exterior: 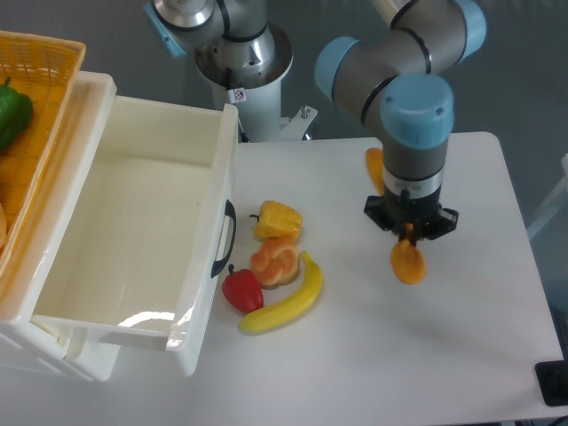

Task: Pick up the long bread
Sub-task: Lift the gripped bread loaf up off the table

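Observation:
The long bread is an orange glossy loaf held off the table, its lower end showing below the gripper and its upper end showing behind the wrist. My gripper is shut on it nearer its lower end, right of the other toy foods. The arm hides most of the loaf's length.
On the white table lie a yellow pepper, a knotted orange bun, a red pepper and a yellow banana. An open white drawer stands at the left, with an orange basket holding a green pepper.

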